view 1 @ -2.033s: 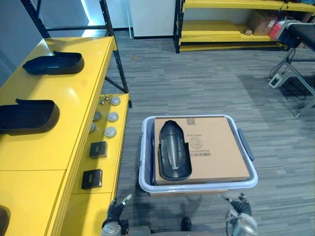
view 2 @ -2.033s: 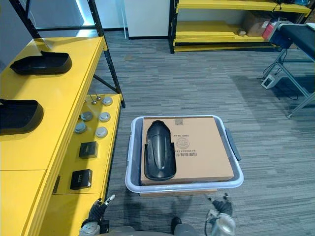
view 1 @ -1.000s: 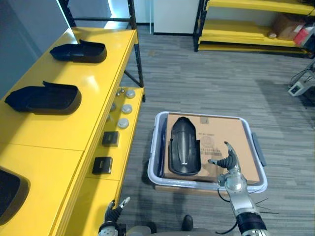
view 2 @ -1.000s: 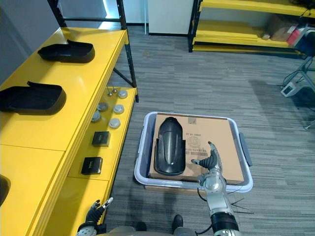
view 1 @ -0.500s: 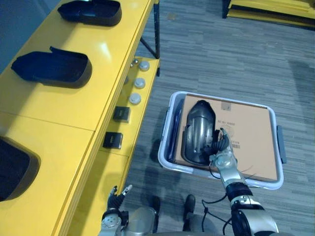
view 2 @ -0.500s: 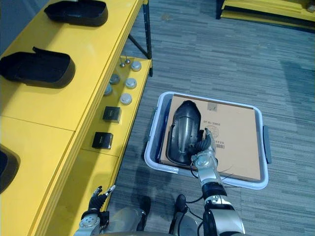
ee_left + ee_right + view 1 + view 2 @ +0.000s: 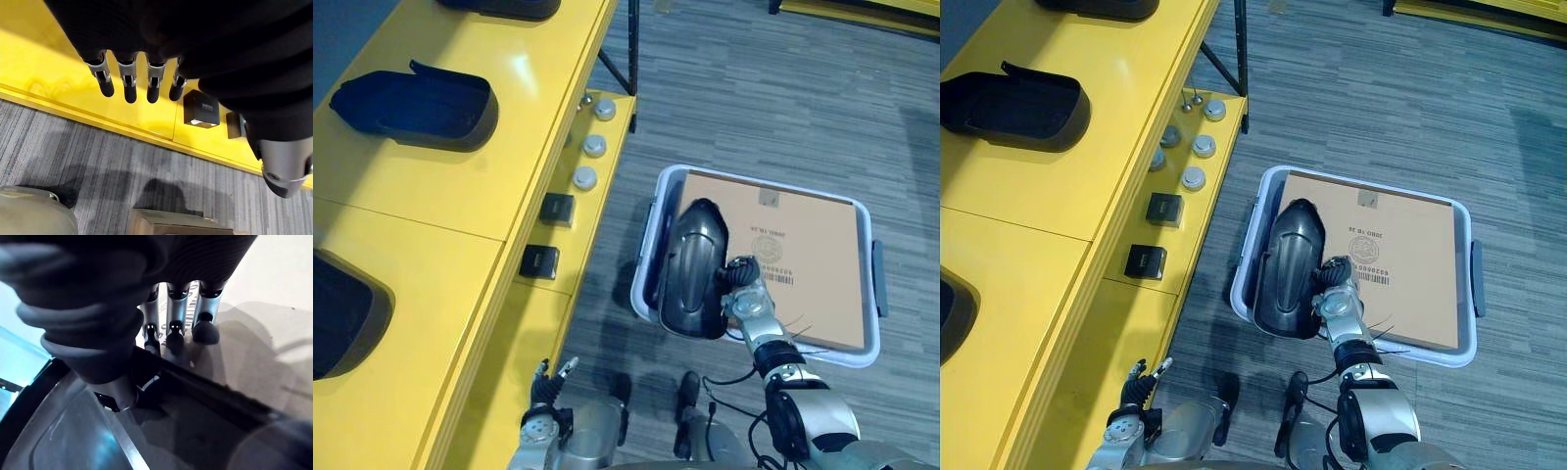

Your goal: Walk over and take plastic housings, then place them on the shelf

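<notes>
Right hand [image 7: 742, 292] round plastic housing [image 7: 691, 260] rim (fingertips half hidden)

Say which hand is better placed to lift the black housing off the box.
Right. The right hand pinches the black housing at its edge, thumb inside; the left hand hangs open, low beside the yellow shelf.

Bare shelf top [image 7: 450, 230] between middle housing and near housing [image 7: 337, 313]

Warehouse-like workshop: long yellow storage shelving [image 7: 431, 215], small parts [image 7: 584, 178] on its lower tier, grey plank floor [image 7: 783, 98].
</notes>
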Available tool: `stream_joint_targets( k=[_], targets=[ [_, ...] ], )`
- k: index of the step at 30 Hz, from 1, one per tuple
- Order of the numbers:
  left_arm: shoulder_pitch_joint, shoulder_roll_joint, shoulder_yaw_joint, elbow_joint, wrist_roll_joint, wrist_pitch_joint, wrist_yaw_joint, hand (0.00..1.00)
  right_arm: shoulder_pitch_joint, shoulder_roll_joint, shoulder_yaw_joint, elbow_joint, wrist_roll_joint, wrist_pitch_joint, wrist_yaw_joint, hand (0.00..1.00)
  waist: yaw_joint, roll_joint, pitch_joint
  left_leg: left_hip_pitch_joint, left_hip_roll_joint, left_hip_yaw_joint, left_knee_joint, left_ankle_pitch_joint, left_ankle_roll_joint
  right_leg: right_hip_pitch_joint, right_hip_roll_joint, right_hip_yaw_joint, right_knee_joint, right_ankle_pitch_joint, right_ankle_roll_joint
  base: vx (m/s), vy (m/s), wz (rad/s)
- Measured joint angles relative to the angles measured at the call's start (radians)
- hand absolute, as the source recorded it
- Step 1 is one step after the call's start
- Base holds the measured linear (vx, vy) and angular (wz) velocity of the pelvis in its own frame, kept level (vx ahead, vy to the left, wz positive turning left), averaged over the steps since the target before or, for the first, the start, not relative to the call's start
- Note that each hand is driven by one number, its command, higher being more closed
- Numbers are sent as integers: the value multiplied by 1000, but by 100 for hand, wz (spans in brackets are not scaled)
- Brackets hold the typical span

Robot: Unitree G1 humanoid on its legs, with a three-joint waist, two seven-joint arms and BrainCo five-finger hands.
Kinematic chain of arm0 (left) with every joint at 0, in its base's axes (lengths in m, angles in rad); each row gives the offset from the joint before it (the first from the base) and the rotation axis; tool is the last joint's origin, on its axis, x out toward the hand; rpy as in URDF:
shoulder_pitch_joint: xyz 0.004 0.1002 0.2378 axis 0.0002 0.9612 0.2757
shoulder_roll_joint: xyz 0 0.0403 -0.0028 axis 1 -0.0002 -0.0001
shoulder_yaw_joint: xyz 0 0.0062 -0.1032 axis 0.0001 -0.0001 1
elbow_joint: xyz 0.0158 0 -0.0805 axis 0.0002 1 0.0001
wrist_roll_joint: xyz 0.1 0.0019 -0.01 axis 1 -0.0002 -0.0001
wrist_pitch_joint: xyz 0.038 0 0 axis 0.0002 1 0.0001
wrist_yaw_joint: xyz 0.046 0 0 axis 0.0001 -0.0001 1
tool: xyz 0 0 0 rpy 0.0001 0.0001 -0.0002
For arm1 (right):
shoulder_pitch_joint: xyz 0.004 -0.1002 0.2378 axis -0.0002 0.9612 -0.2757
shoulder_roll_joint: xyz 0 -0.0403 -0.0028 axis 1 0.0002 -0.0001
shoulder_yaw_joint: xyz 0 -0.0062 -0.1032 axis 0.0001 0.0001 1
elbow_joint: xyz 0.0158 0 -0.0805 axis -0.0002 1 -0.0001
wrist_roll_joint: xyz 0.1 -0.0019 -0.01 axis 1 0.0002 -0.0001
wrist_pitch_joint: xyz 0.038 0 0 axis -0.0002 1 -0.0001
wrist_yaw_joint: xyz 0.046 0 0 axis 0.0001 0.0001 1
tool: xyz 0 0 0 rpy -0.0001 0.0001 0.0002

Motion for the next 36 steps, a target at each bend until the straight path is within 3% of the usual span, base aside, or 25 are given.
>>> stream_joint_targets(
  k=[5, 9, 14, 23, 27, 36],
  targets=[
    [7, 0, -5, -16, 0, 1, 0, 0, 65, -20, -2, -130, 0, 1, -2, 100, -4, -1, -1, 18, -3, 0, -5, 0, 0, 19, -1, 3, -11, 8, -2, -5, 1, -2],
    [38, -3, -37, -117, 0, 5, -1, 0, 120, -23, -8, -309, -1, -2, -19, 100, -29, -1, -1, 26, -7, -4, -12, 7, 10, 32, -5, 1, -27, 16, 6, -23, -12, 1],
    [66, -15, -110, -392, 0, 2, 2, 0, 172, -19, -30, -511, -13, -5, -73, 100, -52, -6, -21, 37, -6, -3, -22, 12, 17, 38, -5, 4, -27, 16, 6, -14, -7, -1],
    [24, -36, -209, -841, 13, -24, 53, 0, 231, 32, -22, -782, -116, -13, -140, 100, -58, -3, -94, 81, -7, -10, -42, 14, 17, 79, -4, 0, -45, 16, 8, 7, -6, 0],
    [-24, -39, -260, -914, 57, -33, 85, 0, 231, 63, 1, -858, -159, -13, -144, 100, -61, -3, -116, 87, -9, -11, -44, 16, 20, 85, -7, 0, -46, 16, 8, 0, 0, 0],
    [-109, -40, -430, -901, 231, -23, 89, 0, 196, 144, 148, -929, -158, -16, -154, 100, -81, -4, -166, 119, -15, -1, -69, 27, 29, 101, -13, 12, -44, 16, 7, -13, -2, -3]
  ],
)
